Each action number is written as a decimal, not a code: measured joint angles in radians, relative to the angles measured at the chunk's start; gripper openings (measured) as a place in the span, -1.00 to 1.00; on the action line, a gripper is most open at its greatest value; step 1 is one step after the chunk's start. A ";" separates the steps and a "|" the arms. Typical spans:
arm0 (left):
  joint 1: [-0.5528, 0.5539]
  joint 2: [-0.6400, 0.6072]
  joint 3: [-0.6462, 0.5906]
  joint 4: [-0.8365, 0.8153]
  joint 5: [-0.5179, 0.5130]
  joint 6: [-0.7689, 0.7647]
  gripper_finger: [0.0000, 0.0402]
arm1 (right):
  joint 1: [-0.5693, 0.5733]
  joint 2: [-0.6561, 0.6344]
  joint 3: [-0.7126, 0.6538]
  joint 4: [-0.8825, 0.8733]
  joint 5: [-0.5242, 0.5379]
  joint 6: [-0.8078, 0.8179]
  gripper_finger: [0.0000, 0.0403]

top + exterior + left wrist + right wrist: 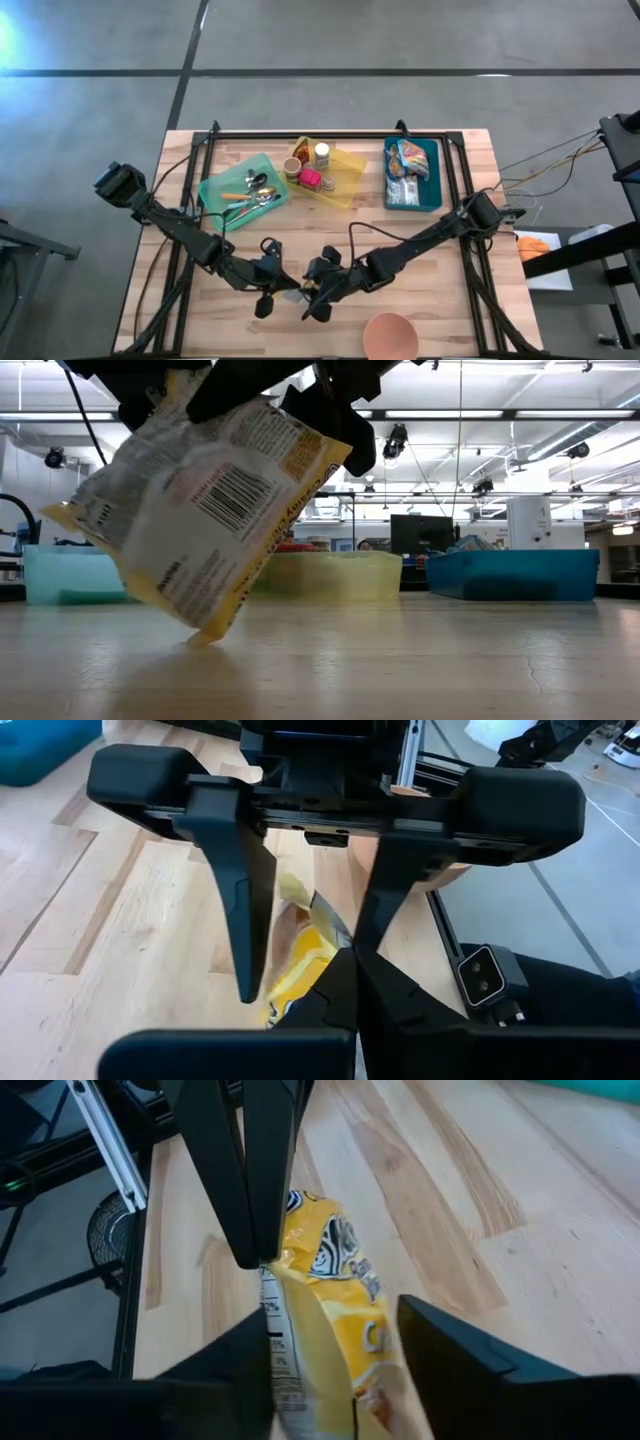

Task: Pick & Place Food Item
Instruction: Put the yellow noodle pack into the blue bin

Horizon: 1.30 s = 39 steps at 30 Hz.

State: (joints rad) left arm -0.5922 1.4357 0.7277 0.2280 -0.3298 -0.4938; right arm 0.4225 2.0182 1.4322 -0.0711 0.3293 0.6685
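Note:
A yellow and white snack bag (200, 510) hangs tilted over the near middle of the table. Its lower corner (205, 632) is at or just above the wood. My left gripper (262, 1260) reaches in from the table's left and is shut on the bag's top. My right gripper (335, 1380) comes from the table's right and is open, with one finger on each side of the bag (325, 1300). In the high view the two grippers meet over the bag (295, 293). My left gripper pinches the bag's upper edge (275, 1270) between its two fingers, which slant down from the table's left. The bag hangs below them, tilted, with its barcode side toward the near edge. My right gripper's fingers (440, 1350) flank the bag's body; whether they touch it, I cannot tell.
At the back stand a green tray (215, 190) with cutlery, a yellow tray (350, 165) with jars and a blue tray (436, 170) with packets. A brown bowl (390, 335) sits at the near edge, right of the grippers.

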 joint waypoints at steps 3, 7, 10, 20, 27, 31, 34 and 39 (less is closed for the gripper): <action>0.000 0.000 0.000 0.000 0.000 0.000 -1.00 | 0.000 0.000 0.000 0.000 0.000 0.000 -0.24; 0.000 0.000 0.000 0.000 -0.010 0.000 -1.00 | 0.000 0.000 0.000 0.002 -0.001 0.003 -0.50; 0.000 0.000 0.000 0.000 -0.013 -0.001 -1.00 | -0.001 0.000 0.000 0.002 -0.011 0.001 -0.69; 0.000 0.000 0.000 0.003 -0.014 -0.004 -1.00 | -0.002 0.000 0.001 0.005 -0.019 0.001 -0.90; 0.000 0.000 0.000 0.041 -0.010 -0.008 -0.83 | -0.002 -0.001 0.001 -0.001 -0.024 0.005 -0.90; -0.001 0.000 0.002 0.053 -0.007 -0.007 -0.52 | -0.003 -0.001 0.000 0.000 -0.024 0.005 -0.90; 0.000 -0.005 0.024 0.039 -0.007 -0.003 -0.24 | -0.003 -0.001 0.000 0.000 -0.023 0.005 -0.90; 0.001 -0.077 0.082 -0.098 -0.008 0.004 0.12 | -0.002 -0.018 0.001 -0.007 -0.023 0.005 -0.90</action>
State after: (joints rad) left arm -0.5911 1.3583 0.8100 0.1296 -0.3374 -0.4900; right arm 0.4206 1.9998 1.4335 -0.0783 0.3063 0.6734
